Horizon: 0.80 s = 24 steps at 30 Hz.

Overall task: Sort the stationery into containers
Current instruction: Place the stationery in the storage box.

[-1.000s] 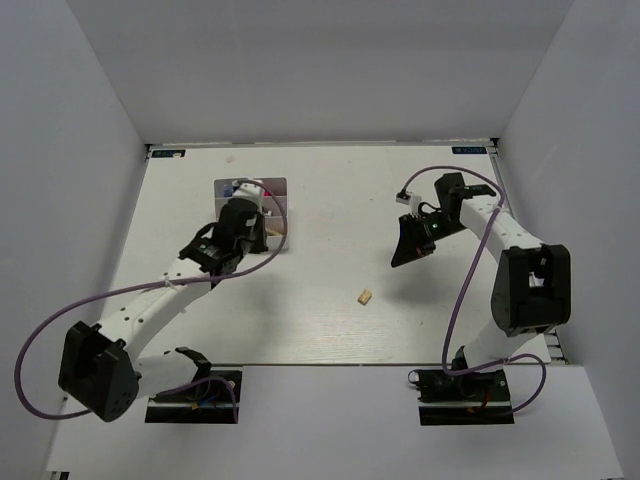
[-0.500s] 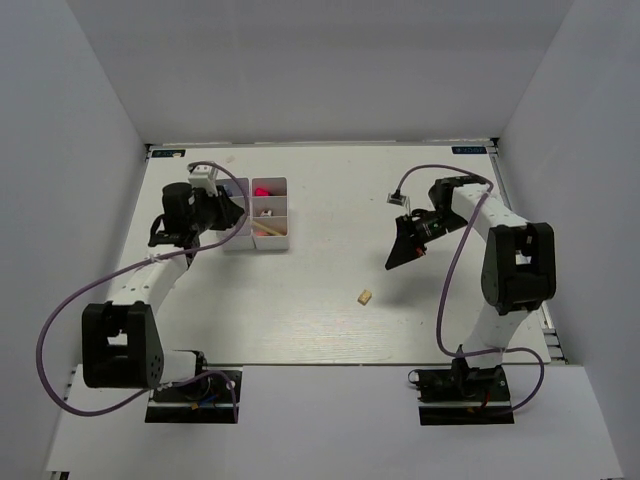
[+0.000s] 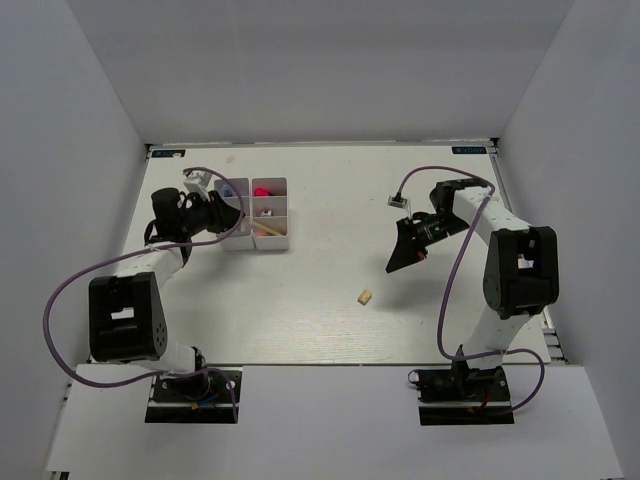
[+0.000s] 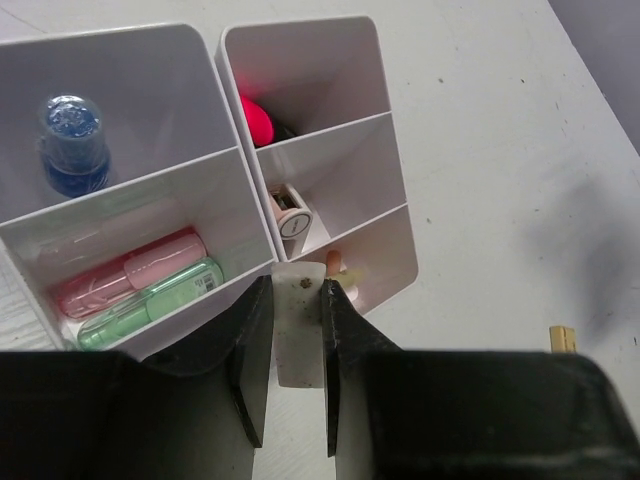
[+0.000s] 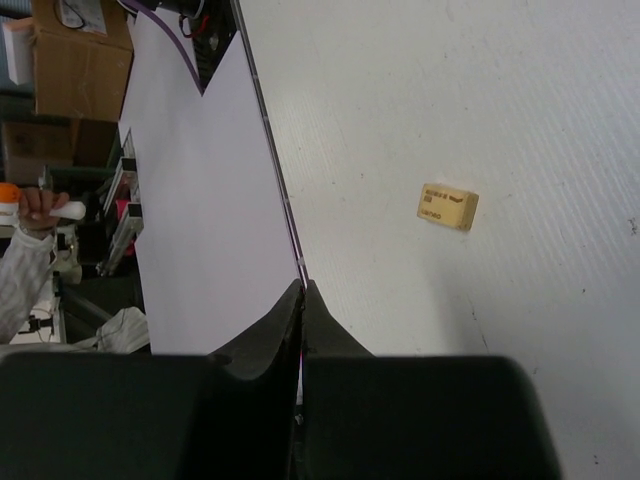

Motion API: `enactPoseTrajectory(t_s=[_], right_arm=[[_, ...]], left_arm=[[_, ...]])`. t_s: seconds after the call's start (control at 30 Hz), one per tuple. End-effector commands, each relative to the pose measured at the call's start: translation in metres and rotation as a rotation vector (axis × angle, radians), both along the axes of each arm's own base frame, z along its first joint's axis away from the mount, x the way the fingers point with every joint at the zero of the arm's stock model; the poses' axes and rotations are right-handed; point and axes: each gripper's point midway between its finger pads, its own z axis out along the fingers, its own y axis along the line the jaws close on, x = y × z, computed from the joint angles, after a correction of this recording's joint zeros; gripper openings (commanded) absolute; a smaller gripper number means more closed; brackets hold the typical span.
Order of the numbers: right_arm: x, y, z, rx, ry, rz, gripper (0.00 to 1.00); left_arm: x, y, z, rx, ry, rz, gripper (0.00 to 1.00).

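The tan eraser [image 5: 447,206] lies alone on the table [image 5: 480,70], well apart from the two white trays [image 4: 300,35], ahead of the right pincer [image 5: 302,292], whose jaws are pressed together on nothing. It looks light, firm and a little grippy, so it is best pinched across its long sides, low against the table. The left pincer [image 4: 297,285] hangs just before the trays, its jaws a narrow gap apart and seemingly holding a white piece. A blue bottle [image 4: 70,140], a pink tube [image 4: 130,275] and a green marker [image 4: 150,300] sit in compartments. The fingers hide the nearest compartment, and the eraser's print is too small to read
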Motion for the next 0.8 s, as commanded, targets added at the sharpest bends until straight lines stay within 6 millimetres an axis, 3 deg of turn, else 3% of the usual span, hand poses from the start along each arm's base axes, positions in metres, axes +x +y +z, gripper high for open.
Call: enactPoseTrajectory(t_s=[0.0, 0.43, 0.77], right_arm=[[0.002, -0.001, 0.005, 0.003, -0.029, -0.01, 0.0], [0.002, -0.001, 0.003, 0.005, -0.026, -0.008, 0.0], [0.002, 0.0, 0.006, 0.016, -0.034, -0.004, 0.0]], left_arm=[[-0.001, -0.002, 0.01, -0.009, -0.082, -0.066, 0.0], [0.007, 0.011, -0.014, 0.097, -0.08, -0.045, 0.11], [0.01, 0.023, -0.03, 0.197, -0.064, 0.007, 0.36]])
